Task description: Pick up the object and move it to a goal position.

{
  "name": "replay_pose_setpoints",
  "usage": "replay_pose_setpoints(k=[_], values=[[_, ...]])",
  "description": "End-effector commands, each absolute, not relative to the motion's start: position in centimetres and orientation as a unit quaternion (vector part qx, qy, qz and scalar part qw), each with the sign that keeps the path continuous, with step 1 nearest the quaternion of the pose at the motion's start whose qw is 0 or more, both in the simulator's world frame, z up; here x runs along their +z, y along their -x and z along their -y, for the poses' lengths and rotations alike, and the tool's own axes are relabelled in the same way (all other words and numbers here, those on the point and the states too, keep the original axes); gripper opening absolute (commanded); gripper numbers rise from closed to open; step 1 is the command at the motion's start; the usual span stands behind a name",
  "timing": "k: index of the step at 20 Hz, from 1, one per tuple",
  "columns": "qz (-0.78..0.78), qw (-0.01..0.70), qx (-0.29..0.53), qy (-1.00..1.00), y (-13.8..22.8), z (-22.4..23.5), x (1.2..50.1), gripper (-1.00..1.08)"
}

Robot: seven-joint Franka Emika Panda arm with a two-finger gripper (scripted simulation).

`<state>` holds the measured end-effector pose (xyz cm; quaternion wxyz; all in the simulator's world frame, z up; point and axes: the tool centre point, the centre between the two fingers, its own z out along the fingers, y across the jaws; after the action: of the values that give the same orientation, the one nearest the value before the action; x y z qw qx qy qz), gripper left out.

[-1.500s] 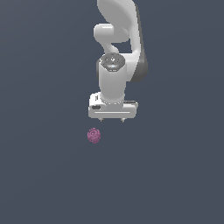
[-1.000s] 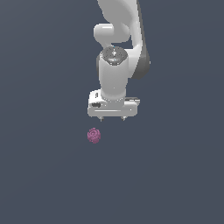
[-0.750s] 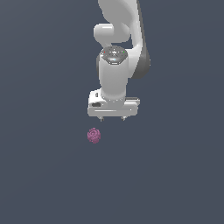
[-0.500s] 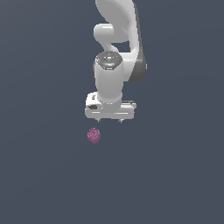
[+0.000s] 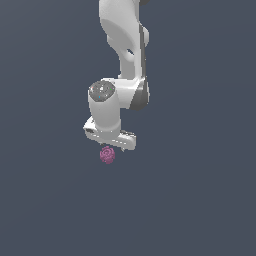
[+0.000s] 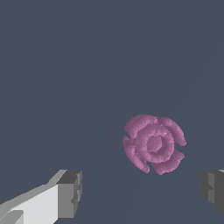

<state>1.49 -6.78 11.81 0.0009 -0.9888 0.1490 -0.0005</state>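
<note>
The gripper [image 6: 140, 192] stands spread wide in the wrist view: one grey-tipped finger [image 6: 70, 193] shows on a white base at one side, the other finger [image 6: 213, 189] only as a dark block at the frame's edge, and a broad gap of plain floor lies between them. Nothing is pinched between the fingers.

The object [image 6: 153, 143], a small magenta-pink ball with a ridged, swirled surface like a rose, lies in the wrist view ahead of that gap, closer to the finger at the frame's edge than to the white-based one. It touches neither finger; bare floor shows all around it.

In the exterior view the gripper [image 5: 112, 146] points downward, and its white crossbar sits tilted, lower toward the exterior view's right. The fingertips themselves are hard to make out there. The object [image 5: 107, 155] shows directly beneath the crossbar, its upper edge meeting the bar's underside in the picture; whether the two truly touch cannot be told from this angle. The ball is far smaller than the gripper's body.

Above the gripper, the white arm [image 5: 122, 50] rises in a curved column to the top of the frame. Everything else is a flat, dark blue-grey ground [image 5: 200, 190].
</note>
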Motion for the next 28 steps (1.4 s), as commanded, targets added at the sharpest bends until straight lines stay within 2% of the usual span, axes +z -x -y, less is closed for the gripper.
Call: replay_pose_setpoints(k=[1,8,13,22,27,28], values=[[-0.18,0.001,0.0,0.984,-1.5,8.1,10.6,1.0],[-0.22,0.0,0.0,0.975,-1.4,9.9,8.9,1.0],[-0.218,0.0,0.001,0.976,-1.4,9.9,8.6,1.0],[-0.22,0.0,0.0,0.975,-1.3,9.9,4.6,1.0],[-0.221,0.0,0.0,0.975,-1.4,9.9,3.9,1.0],[-0.221,0.0,0.0,0.975,-1.4,9.9,3.9,-1.0]])
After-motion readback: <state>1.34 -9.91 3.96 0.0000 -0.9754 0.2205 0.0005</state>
